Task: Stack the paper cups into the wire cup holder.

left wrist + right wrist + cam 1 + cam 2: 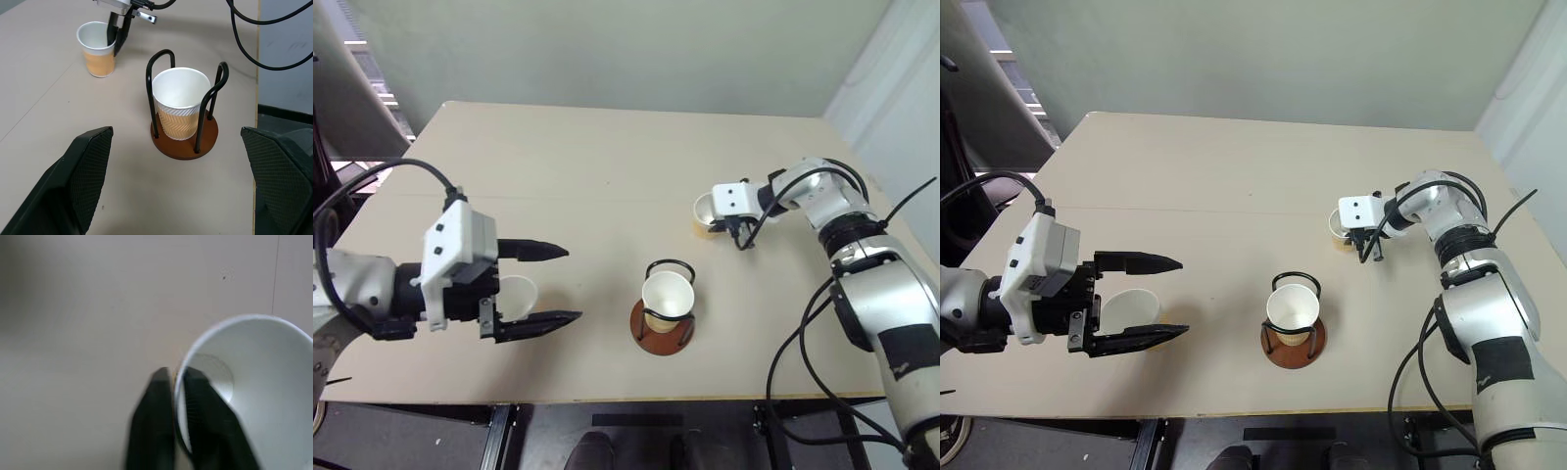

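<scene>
The right gripper is pinched on the wall of a cup, one finger inside the rim and one outside, as the right wrist view shows; that cup stands on the table at about 1 o'clock from the holder, near but apart from it. The grip is thin and taken on one side only, so the cup could be expected to tilt or swing when lifted, and the soft paper wall could be creased or slip from between the fingers if the pull is quick.

The left gripper is spread wide and holds nothing; it hovers at about 9 o'clock from the holder, with a third cup standing on the table under it, between its fingers in the head views. That cup could be knocked over if the arm is lowered or swung carelessly.

One cup is already seated upright in the holder, between the black wire loops. Trouble at the nesting step is judged likely if the carried cup arrives tilted: its base could be caught on a loop or on the seated rim, and the light holder could be pushed or tipped.
</scene>
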Controlling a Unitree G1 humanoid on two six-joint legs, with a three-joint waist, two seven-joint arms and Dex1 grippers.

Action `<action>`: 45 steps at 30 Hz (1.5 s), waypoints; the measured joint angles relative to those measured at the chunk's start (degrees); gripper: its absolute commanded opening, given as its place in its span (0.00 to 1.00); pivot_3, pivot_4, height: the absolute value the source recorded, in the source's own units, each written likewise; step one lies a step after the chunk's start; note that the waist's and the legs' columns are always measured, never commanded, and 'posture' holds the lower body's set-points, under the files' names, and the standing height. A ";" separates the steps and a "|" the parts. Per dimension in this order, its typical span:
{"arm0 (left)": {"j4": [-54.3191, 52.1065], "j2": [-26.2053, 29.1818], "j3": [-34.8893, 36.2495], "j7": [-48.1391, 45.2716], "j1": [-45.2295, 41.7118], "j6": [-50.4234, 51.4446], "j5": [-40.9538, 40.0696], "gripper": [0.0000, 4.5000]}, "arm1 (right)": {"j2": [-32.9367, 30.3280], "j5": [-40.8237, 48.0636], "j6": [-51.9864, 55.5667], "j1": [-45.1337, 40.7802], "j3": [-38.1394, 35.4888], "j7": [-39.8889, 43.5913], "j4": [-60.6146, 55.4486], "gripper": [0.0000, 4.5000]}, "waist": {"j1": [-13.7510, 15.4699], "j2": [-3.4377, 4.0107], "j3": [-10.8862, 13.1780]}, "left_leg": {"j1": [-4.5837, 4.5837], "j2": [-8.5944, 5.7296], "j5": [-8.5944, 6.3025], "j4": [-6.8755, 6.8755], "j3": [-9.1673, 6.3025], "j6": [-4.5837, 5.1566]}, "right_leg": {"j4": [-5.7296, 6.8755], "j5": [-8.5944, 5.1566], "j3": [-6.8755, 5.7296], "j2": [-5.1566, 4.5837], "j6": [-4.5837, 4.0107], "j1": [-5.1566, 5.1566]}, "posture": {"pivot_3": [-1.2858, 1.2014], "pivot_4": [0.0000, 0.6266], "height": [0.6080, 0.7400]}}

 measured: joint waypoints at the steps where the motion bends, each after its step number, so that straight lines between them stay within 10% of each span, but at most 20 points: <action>1: 0.00 0.04 0.00 0.00 0.00 0.00 0.02 1.00 | -0.16 0.05 0.00 0.00 -0.06 0.57 0.00 0.01 | 0.01 0.00 0.00 | 0.00 0.00 0.00 0.00 0.00 0.00 | 0.00 0.00 0.00 0.00 0.00 0.00 | 0.52 0.24 1.00; 7: 0.04 0.56 0.33 -0.17 0.85 -0.01 0.02 1.00 | -2.78 7.07 1.68 -0.16 -4.82 12.09 -4.70 0.01 | 0.02 0.03 0.02 | -0.02 -0.01 0.03 -0.02 0.09 -0.07 | -0.01 -0.04 0.01 0.03 -0.07 -0.02 | 0.52 0.24 1.00; 17: 2.66 0.74 4.14 -2.66 -0.95 -0.39 -3.07 1.00 | -22.04 48.84 32.53 7.94 -1.98 19.23 -57.82 0.01 | 0.10 0.05 0.06 | 0.14 0.19 0.09 0.03 0.11 -0.28 | -0.57 -0.15 0.04 0.35 -0.24 0.36 | 0.52 0.24 1.00; 26: 7.88 -0.46 14.61 -3.40 -2.80 1.90 -16.37 1.00 | -22.50 55.34 41.57 13.44 -1.93 19.25 -70.67 0.01 | -1.03 0.07 0.07 | 0.41 0.47 0.11 0.08 0.23 -0.30 | 0.02 -0.23 0.14 0.75 -0.38 0.32 | 0.52 0.24 1.00; 45: 7.63 -0.50 26.08 -6.58 10.50 3.52 -13.80 1.00 | -17.76 50.15 41.17 16.92 -0.72 19.26 -74.64 0.01 | -1.49 0.05 0.06 | 0.34 0.55 0.02 0.09 0.23 -0.26 | -0.01 -0.23 0.66 1.15 -0.37 0.26 | 0.52 0.24 1.00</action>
